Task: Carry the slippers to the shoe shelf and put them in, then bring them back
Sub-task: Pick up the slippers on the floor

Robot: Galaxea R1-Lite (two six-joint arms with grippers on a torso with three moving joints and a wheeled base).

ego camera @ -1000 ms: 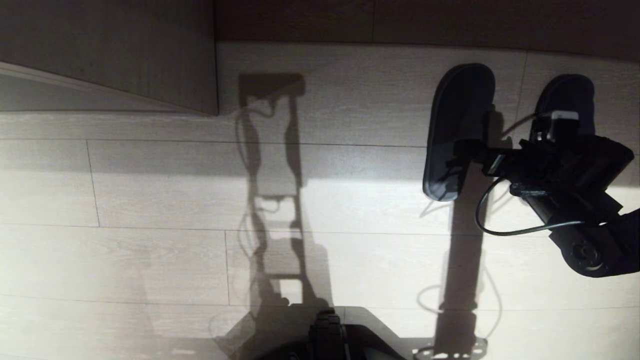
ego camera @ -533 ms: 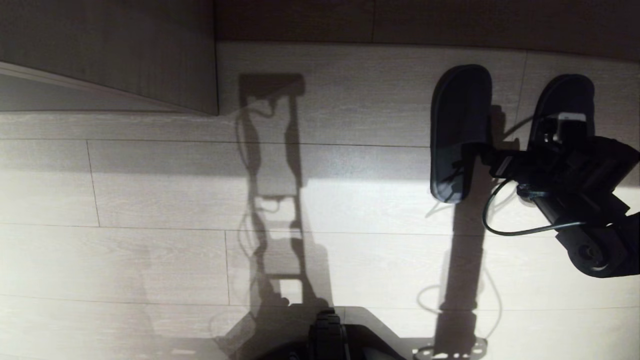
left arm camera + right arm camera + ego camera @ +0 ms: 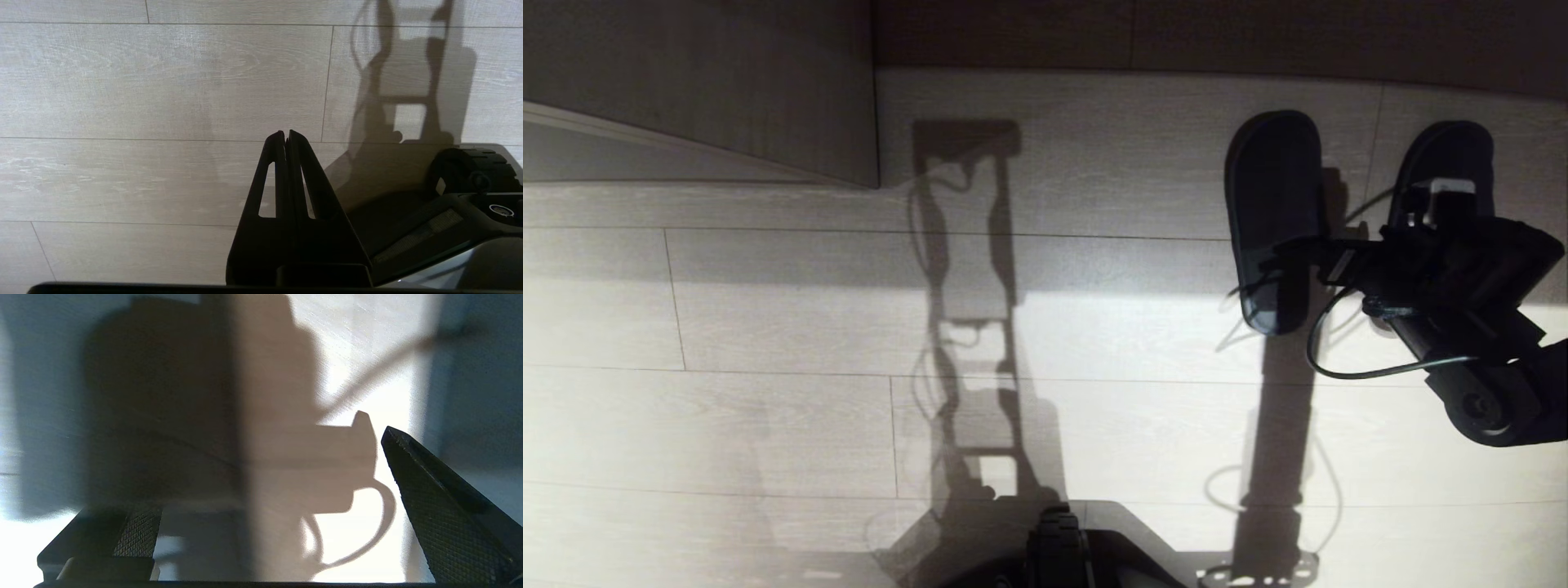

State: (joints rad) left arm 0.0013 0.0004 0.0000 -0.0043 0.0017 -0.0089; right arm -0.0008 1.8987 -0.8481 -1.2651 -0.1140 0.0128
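On the floor (image 3: 768, 327), left slipper (image 3: 1274, 212) has swung straighter

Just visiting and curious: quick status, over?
Right gripper open, low between the slippers. Left gripper shut, parked over bare floor. Slippers side by side on the floor, none held. Nothing blocking.
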